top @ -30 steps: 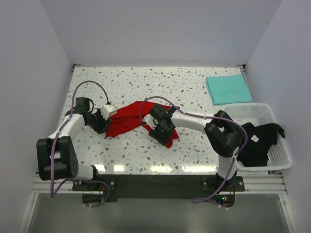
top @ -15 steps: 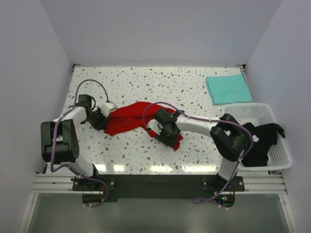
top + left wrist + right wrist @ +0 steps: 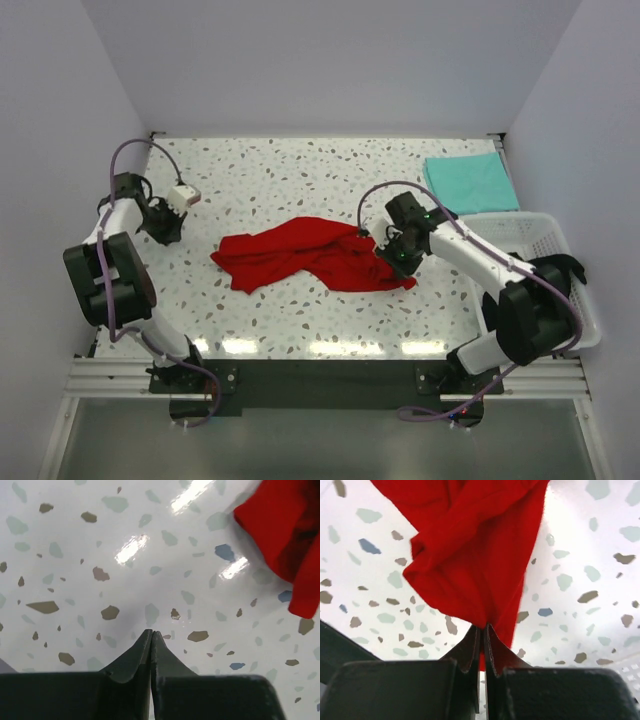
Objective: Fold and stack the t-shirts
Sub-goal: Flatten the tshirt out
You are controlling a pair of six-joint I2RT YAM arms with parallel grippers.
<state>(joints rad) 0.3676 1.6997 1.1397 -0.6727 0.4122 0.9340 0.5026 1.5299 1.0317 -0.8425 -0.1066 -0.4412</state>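
The red t-shirt [image 3: 310, 255] lies crumpled and stretched sideways across the middle of the table. My right gripper [image 3: 385, 260] is at its right end, shut on a bunch of the red cloth [image 3: 470, 545], which the right wrist view shows pinched between the tips [image 3: 482, 628]. My left gripper [image 3: 163, 230] is by the left wall, apart from the shirt. Its jaws [image 3: 151, 633] are shut with nothing between them, and the red shirt [image 3: 285, 530] shows only in the upper right corner. The mint-teal t-shirt [image 3: 470, 183] lies folded at the back right. The black t-shirt [image 3: 530, 295] sits in the basket.
A white lattice basket [image 3: 560, 225] stands at the right edge of the speckled table [image 3: 290, 170], just in front of the teal shirt. Grey walls close in the left, back and right sides.
The left gripper has come off the red shirt and moved back toward the left wall. The right gripper has shut on the shirt and dragged its end to the right, stretching it out.
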